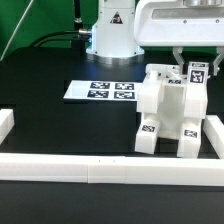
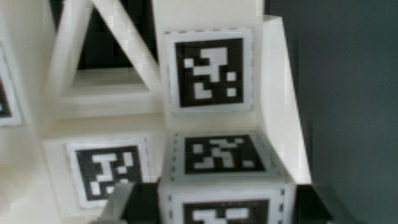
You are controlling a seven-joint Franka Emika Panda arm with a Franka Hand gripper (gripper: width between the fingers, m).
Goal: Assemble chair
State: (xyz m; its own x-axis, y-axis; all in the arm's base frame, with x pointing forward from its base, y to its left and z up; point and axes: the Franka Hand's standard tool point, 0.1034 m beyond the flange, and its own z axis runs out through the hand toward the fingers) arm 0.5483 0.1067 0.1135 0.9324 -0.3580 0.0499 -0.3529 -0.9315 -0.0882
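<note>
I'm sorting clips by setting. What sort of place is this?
Probably a robotics lab test bench: a black table fenced by white border bars, a marker board, and a tag-covered white chair under a robot arm.

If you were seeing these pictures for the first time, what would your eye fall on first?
The chunky white chair, half built and dotted with black-and-white tags, stands on the black table at the exterior view's right. The robot's hand sits at its top, over a tagged upright. The marker board lies flat near the middle.
</note>
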